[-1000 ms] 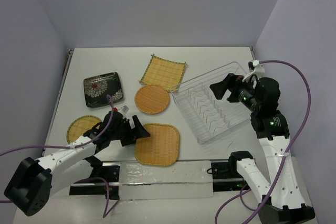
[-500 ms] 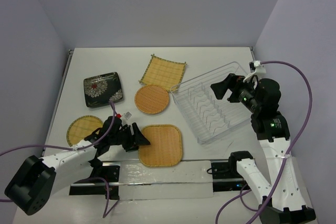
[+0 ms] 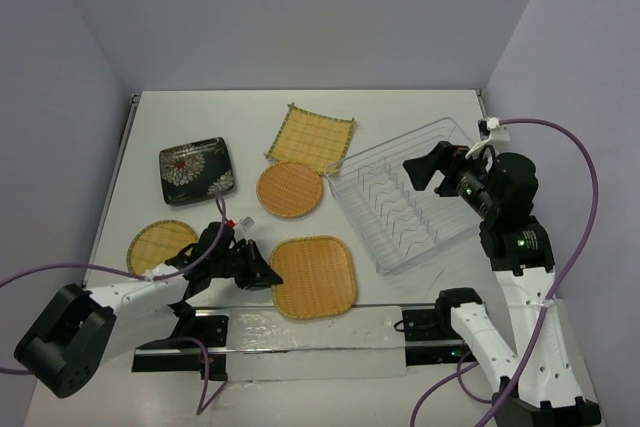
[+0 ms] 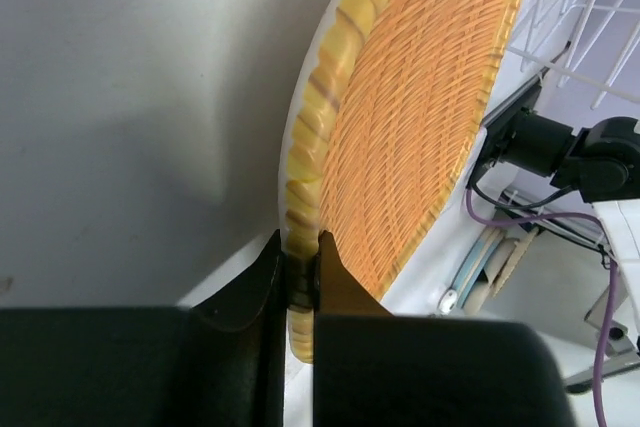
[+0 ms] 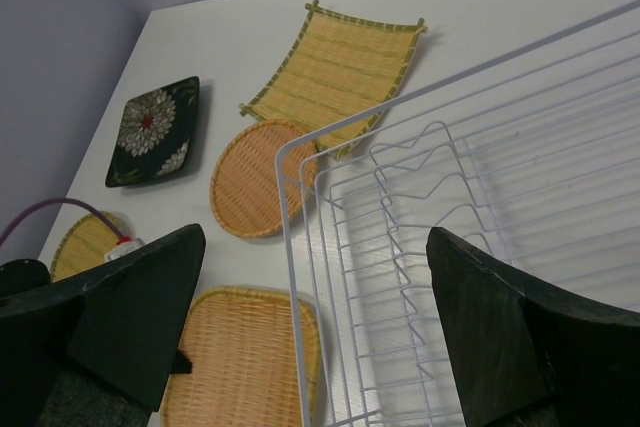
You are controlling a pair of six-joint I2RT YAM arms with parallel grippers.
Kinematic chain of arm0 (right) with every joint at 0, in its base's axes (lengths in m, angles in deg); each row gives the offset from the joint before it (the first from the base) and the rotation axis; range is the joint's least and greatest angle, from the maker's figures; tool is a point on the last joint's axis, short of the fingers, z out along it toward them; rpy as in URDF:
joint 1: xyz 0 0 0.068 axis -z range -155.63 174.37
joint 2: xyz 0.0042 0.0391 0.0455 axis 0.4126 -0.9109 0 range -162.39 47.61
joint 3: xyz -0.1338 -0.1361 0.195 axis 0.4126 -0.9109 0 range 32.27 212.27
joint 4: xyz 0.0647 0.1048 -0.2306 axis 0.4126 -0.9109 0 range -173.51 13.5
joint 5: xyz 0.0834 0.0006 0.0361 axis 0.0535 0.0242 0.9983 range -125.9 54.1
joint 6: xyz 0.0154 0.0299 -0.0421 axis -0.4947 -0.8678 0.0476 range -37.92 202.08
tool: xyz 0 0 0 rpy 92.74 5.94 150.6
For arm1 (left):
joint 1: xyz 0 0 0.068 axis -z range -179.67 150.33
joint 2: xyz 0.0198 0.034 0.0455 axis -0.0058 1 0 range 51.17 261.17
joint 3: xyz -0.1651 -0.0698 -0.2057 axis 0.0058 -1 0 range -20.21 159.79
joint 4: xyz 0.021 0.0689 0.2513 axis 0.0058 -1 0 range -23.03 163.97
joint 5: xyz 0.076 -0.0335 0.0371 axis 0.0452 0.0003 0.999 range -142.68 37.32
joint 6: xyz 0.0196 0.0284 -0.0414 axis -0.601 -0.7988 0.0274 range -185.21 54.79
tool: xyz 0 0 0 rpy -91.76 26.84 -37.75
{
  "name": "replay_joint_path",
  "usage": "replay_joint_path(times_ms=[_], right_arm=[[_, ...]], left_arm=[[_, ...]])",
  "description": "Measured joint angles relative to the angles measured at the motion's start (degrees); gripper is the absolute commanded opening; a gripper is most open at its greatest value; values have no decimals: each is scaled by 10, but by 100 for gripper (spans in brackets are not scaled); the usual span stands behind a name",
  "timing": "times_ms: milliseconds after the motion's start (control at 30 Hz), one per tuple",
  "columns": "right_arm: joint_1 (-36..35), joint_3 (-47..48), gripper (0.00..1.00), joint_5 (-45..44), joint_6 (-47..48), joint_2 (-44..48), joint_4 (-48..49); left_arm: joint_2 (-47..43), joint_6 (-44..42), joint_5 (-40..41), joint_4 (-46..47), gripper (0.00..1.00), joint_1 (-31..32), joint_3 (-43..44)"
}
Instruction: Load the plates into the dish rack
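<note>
The orange woven plate with rounded corners (image 3: 318,275) lies on the white surface (image 3: 200,117), near the front edge. The left claw (image 3: 258,272) is pinched tight on the plate's left rim. The pale wire dish rack (image 3: 405,209) stands just to the right. The right claw (image 3: 432,169) hangs over the rack, wide open, holding nothing. The dark flowery square plate (image 3: 197,169) lies further back on the left.

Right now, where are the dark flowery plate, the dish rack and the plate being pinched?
dark flowery plate (image 3: 197,173): top view, its middle.
dish rack (image 3: 405,207): top view, its centre tines.
rounded-square plate (image 4: 420,107): left wrist view, its woven face.
</note>
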Motion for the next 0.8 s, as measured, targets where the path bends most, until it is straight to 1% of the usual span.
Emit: replay_joint_path(times_ms=[67, 133, 200, 333, 400, 500, 633, 700, 800], right_arm=[[0, 0, 99, -2, 0, 3, 0], [-1, 0, 99, -4, 0, 6, 0], [-1, 0, 99, -5, 0, 9, 0], [-3, -4, 97, -8, 1, 12, 1], [-3, -6, 96, -8, 2, 14, 2], [-3, -9, 95, -8, 4, 15, 1], [-3, -12, 93, -9, 10, 22, 2], [-3, -13, 91, -9, 14, 25, 2], [-3, -13, 90, -9, 17, 26, 2]], left_arm=[[-34, 0, 11, -32, 0, 0, 2], [-79, -4, 34, -85, 0, 0, 13], [-123, -9, 69, -141, 0, 3, 36], [-187, -13, 149, -205, 0, 3, 82], [-186, -20, 191, -259, 0, 5, 137], [-175, -40, 263, -313, 0, 6, 232], [-144, -57, 379, -392, 0, 7, 363], [-125, -78, 428, -404, 0, 7, 417], [-87, -112, 471, -422, 0, 7, 491]])
